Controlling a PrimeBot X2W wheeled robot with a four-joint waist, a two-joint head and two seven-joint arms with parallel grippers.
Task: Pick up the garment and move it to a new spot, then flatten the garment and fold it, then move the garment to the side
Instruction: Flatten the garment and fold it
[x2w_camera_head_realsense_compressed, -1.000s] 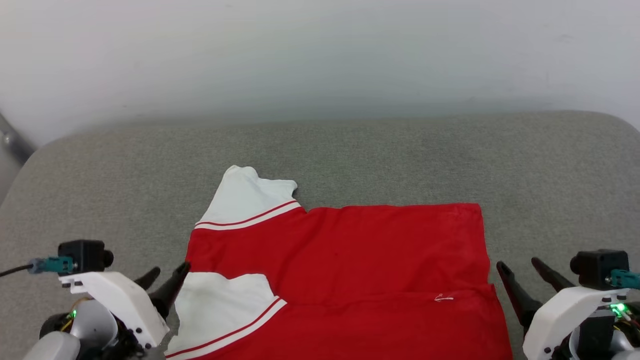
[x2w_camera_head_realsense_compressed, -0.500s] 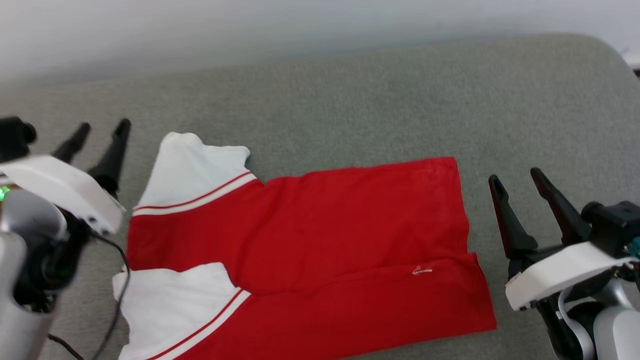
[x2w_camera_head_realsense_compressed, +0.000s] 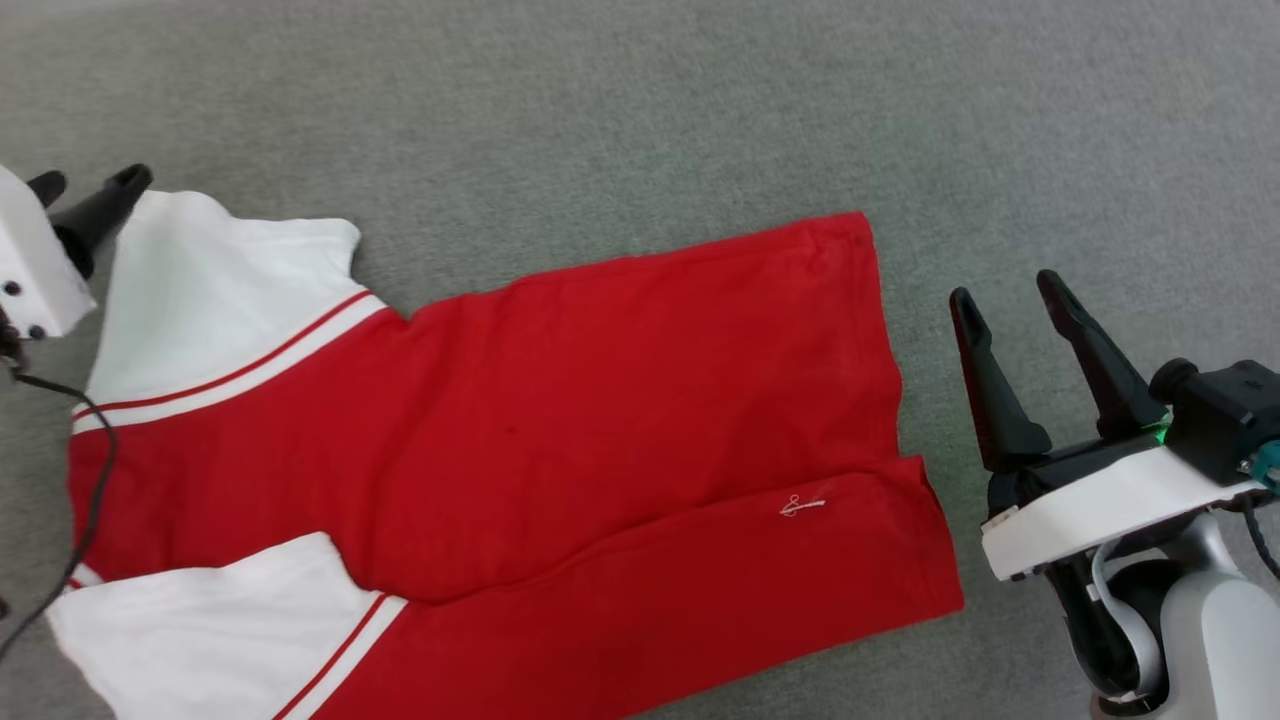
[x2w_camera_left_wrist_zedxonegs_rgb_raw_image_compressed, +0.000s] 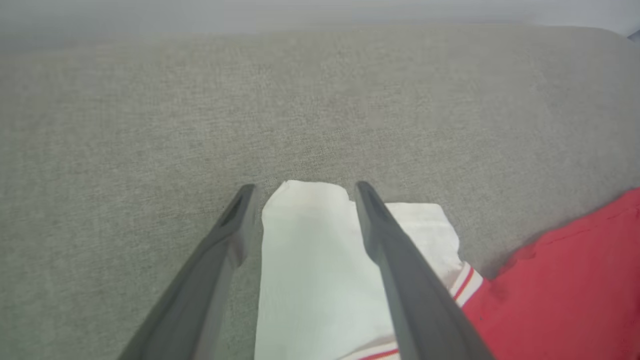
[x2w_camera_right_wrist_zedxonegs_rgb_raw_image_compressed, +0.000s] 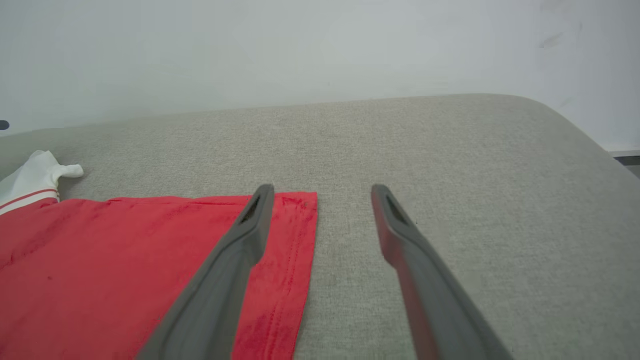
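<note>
Folding appears in hand: garment (x2w_camera_head_realsense_compressed: 560, 420) lies doubled at surface (x2w_camera_head_realsense_compressed: 600, 120) centre. Left end effector (x2w_camera_head_realsense_compressed: 88, 182), released, straddles the 10 o'clock sleeve (x2w_camera_head_realsense_compressed: 220, 270); right end effector (x2w_camera_head_realsense_compressed: 1006, 290), released, waits beside the 3 o'clock hem (x2w_camera_head_realsense_compressed: 885, 330). Next likely: pinch both.

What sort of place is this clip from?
Probably an indoor test setup: a grey fabric-covered surface with rounded corners, a bare white wall behind it, and the red garment laid out on it.

A broad bench covered in grey-green woven fabric (x2w_camera_head_realsense_compressed: 620, 110) spreads across the head view, and in the right wrist view its rounded far corner sits at the right, below a plain, pale grey-white wall (x2w_camera_right_wrist_zedxonegs_rgb_raw_image_compressed: 300, 45) in soft, even light.
</note>
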